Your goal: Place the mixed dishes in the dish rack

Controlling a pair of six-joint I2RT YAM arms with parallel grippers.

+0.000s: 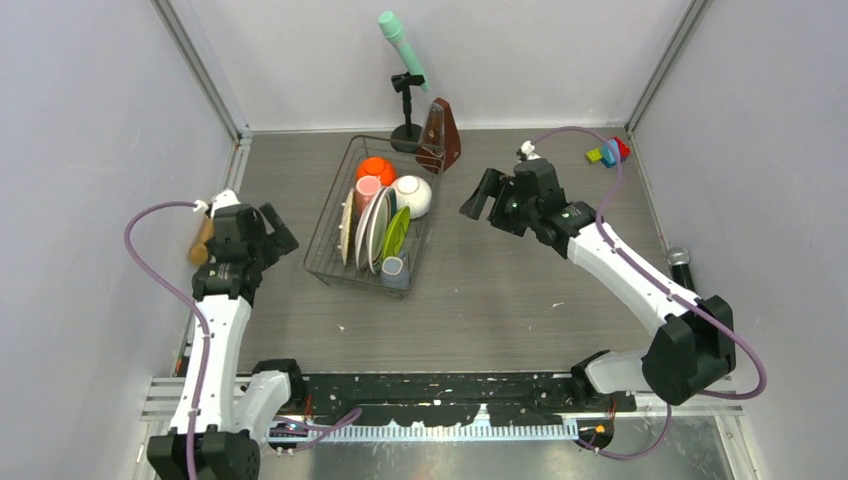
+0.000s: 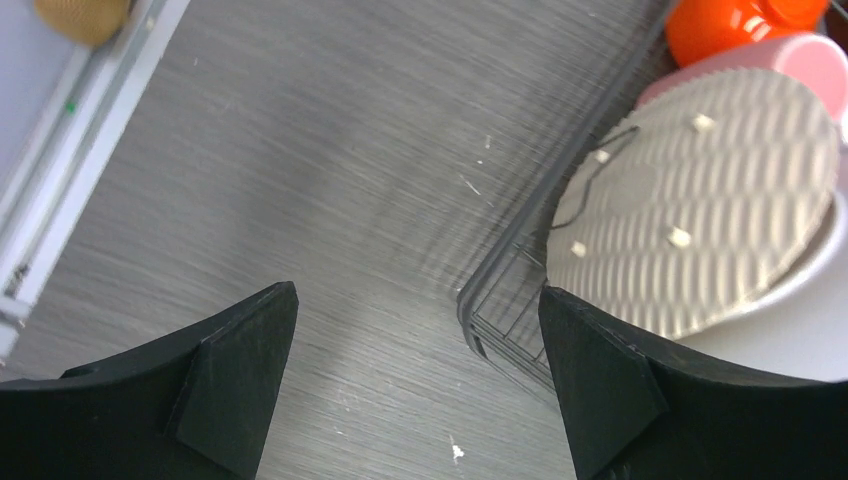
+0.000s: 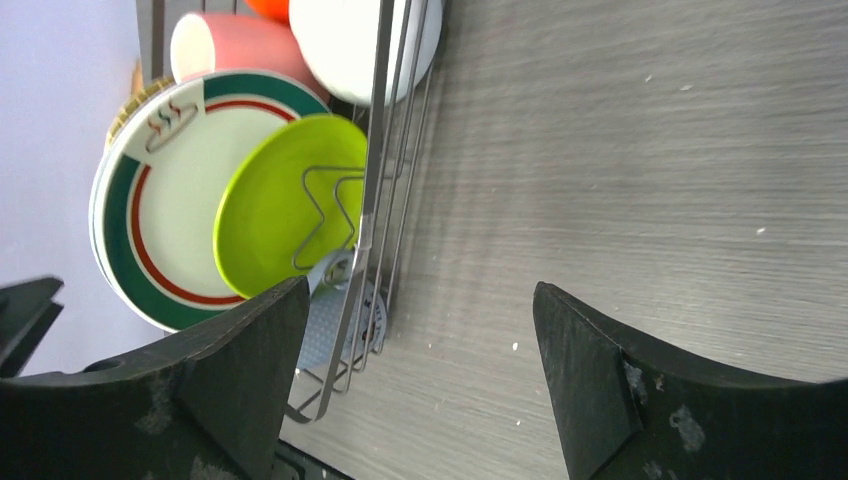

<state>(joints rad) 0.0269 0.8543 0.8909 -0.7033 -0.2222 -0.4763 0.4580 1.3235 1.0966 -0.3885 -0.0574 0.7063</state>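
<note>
The dish rack [image 1: 322,228] stands mid-table and holds the mixed dishes. An orange bowl [image 1: 375,168], a pink mug [image 1: 367,188] and a white bowl [image 1: 413,195] fill its far half. A tan woven plate [image 1: 346,215], white plates with red-green rims [image 1: 375,228] and a lime-green plate [image 1: 396,233] stand upright. A small cup [image 1: 395,268] lies at the near corner. My left gripper [image 1: 278,230] [image 2: 418,295] hangs open left of the rack, empty. My right gripper [image 1: 478,197] [image 3: 420,288] is open right of the rack wire [image 3: 385,170], holding nothing.
A brown metronome [image 1: 440,135] and a mint microphone on a black stand [image 1: 405,60] sit just behind the rack. Toy blocks [image 1: 608,152] lie at the far right. A wooden object [image 1: 202,245] rests by the left wall, a black microphone [image 1: 682,262] by the right wall.
</note>
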